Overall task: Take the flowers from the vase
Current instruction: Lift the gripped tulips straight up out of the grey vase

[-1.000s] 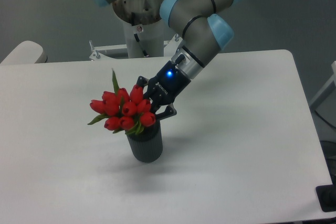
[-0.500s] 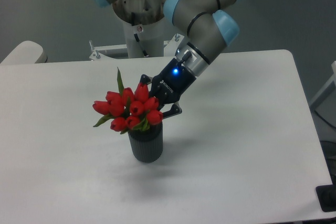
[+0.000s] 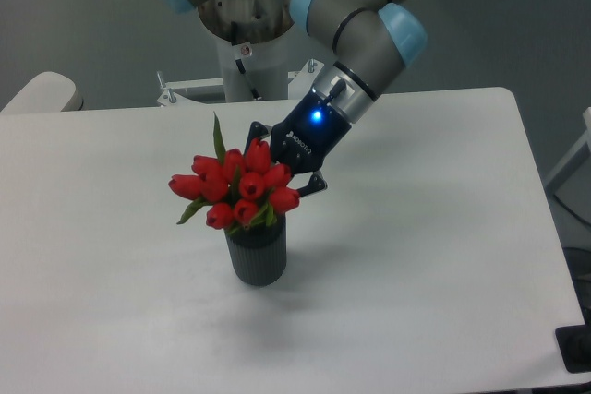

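The gripper (image 3: 277, 165) is pushed into the right side of the flowers (image 3: 237, 189), and its fingers look closed on the bunch, though the red heads hide just where they pinch. The flowers sit in the top of the vase (image 3: 258, 252), with the stems inside. If the stems rub the rim, the vase could tip or lift. If the hold is weak, the bunch could slip back down.

The gripper (image 3: 277, 165) has lifted the flowers (image 3: 235, 186) slightly higher and rightward.
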Robot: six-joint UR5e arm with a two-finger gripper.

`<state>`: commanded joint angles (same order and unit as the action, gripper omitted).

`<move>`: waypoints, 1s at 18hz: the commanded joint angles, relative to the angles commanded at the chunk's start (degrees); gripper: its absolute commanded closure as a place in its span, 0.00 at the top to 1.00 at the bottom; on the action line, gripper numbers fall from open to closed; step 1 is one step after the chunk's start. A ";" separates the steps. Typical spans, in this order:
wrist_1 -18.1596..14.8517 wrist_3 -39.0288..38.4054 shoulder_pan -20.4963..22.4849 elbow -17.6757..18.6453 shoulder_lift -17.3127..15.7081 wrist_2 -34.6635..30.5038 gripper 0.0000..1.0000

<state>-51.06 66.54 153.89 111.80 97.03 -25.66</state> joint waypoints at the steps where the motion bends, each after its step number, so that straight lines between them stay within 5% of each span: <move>1: 0.09 -0.70 0.18 0.00 -0.26 0.00 0.33; 10: 0.00 -9.40 1.84 -5.62 -0.44 2.81 0.33; 18: 0.00 -13.10 2.82 -6.68 -0.44 4.22 0.33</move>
<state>-51.06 53.44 156.71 105.12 96.59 -21.45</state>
